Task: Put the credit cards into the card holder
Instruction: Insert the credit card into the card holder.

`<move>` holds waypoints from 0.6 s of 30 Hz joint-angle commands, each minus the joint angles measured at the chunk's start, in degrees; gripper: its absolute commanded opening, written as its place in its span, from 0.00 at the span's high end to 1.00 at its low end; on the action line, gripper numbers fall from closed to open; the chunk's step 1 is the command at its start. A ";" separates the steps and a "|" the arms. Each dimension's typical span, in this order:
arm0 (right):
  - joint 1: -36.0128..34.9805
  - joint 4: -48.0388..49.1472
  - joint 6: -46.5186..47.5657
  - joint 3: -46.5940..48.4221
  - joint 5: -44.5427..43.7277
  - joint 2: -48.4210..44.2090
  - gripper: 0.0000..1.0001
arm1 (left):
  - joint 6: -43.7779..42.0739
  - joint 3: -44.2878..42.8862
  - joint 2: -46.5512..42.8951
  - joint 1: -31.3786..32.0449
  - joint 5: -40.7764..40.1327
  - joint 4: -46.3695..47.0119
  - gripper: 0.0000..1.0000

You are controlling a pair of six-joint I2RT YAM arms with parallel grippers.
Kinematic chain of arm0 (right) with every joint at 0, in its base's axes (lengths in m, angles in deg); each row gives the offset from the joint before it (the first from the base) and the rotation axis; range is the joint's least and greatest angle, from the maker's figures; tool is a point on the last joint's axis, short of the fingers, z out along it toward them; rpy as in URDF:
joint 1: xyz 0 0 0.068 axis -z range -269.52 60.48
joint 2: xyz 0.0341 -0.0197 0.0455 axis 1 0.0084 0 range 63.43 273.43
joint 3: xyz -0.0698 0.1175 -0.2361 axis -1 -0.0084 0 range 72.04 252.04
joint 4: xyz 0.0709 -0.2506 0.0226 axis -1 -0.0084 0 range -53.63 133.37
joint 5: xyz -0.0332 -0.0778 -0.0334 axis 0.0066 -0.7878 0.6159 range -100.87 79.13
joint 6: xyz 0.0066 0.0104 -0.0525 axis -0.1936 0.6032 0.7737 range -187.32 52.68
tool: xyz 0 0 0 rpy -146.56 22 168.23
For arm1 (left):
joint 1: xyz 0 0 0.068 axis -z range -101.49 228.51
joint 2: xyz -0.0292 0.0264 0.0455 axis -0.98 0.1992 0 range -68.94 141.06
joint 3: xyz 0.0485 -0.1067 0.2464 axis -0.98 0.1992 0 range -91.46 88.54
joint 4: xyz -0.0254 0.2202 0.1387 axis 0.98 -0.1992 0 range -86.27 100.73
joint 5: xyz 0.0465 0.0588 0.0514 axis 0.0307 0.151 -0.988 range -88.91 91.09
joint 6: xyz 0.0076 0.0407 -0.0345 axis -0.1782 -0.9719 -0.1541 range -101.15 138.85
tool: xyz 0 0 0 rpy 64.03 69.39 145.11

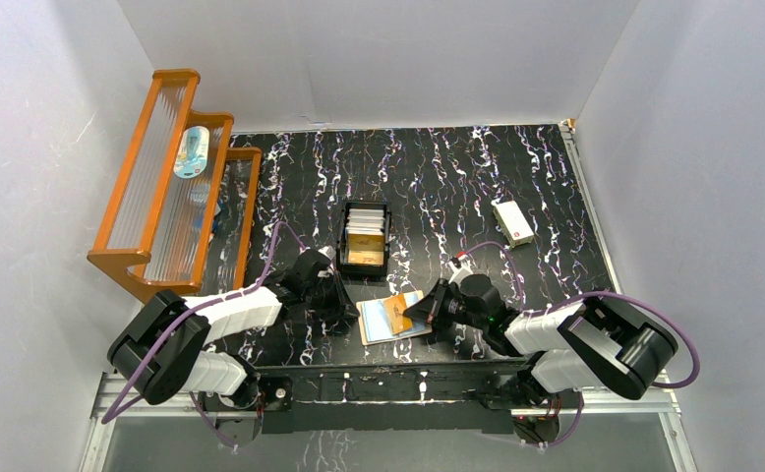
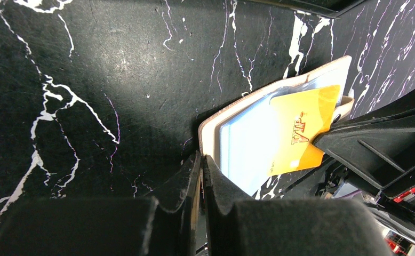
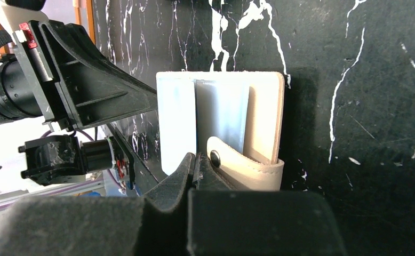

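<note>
The tan card holder [image 1: 377,324] lies open near the table's front edge, its pale sleeves [image 2: 248,144] facing up and its snap tab [image 3: 245,166] curled at one end. My left gripper [image 1: 342,313] [image 2: 201,160] is shut on the holder's left cover edge. An orange-gold credit card [image 1: 398,313] [image 2: 298,130] lies slanted over the sleeves. My right gripper [image 1: 420,313] [image 3: 194,160] is shut on that card's right corner. More credit cards [image 1: 366,221] stand in the black tray.
The black divided tray [image 1: 344,241] stands just behind the holder. A white box with a red mark [image 1: 512,222] lies at the back right. A wooden rack [image 1: 162,187] fills the left side. White walls close in the table.
</note>
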 commanded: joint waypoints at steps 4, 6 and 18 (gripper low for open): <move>-1.39 3.62 -1.86 0.25 -0.18 0.25 0.91 | -0.81 0.79 0.31 0.52 -4.07 -5.25 0.95; -1.52 2.00 -1.26 0.33 -0.79 -0.09 0.88 | -0.83 0.91 0.42 0.61 -4.05 -5.17 0.94; -2.49 -2.32 0.69 3.17 -2.37 1.43 0.81 | -1.64 0.67 1.43 0.87 -3.91 -4.73 0.93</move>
